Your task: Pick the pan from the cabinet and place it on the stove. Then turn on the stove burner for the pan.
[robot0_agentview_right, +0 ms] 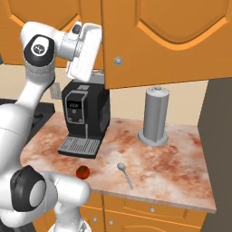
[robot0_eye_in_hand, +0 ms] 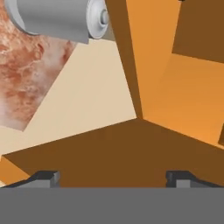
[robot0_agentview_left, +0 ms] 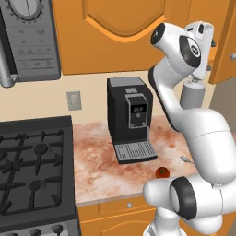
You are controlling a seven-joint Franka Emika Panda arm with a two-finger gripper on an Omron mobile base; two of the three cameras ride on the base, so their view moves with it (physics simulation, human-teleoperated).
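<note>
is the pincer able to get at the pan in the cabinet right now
Probably not yet. The open pincer sits at the cabinet by its open door, but the hand view looks into bare orange boards and no pan shows.

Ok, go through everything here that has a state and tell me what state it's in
hand: open, holding nothing
cabinet: one door swung open
stove: grates bare, no flame showing
coffee machine: display lit, drip tray bare
paper towel holder: upright
spoon: lying flat on the counter
</note>
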